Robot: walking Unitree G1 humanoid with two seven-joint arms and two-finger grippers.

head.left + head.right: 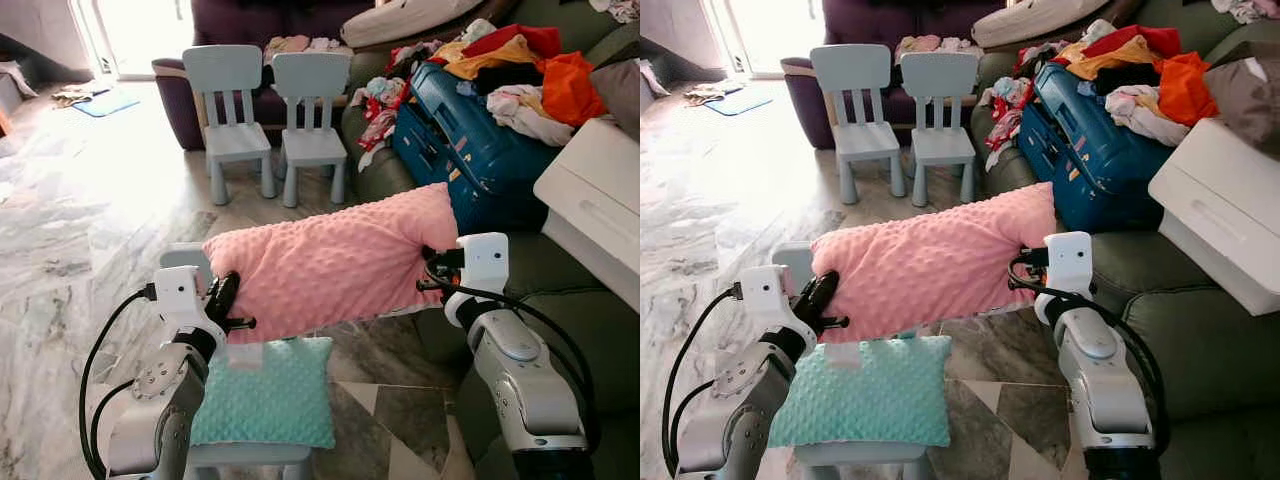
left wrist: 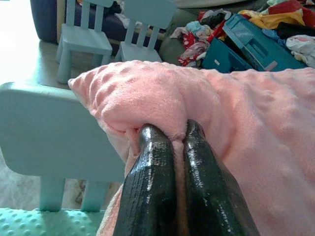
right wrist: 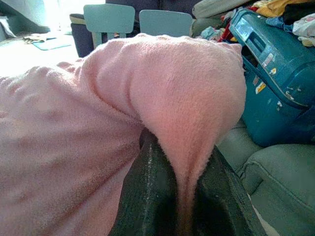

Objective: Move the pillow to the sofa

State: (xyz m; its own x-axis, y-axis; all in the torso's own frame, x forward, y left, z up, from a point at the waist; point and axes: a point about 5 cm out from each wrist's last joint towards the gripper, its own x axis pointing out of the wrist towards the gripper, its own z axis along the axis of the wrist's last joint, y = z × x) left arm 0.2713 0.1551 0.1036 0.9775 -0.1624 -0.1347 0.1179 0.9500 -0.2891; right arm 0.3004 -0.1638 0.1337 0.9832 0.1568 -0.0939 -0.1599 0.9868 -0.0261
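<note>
Two pincers gripping one pink pillow, three chairs

home living rm: sofa, kids' chairs, clothes.

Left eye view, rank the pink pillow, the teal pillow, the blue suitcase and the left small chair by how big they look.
1. Pink pillow, though nearest the camera.
2. Blue suitcase, partly covered by clothes.
3. Teal pillow, partly hidden.
4. Left small chair.
Suitcase and teal pillow look close; uncertain.
</note>
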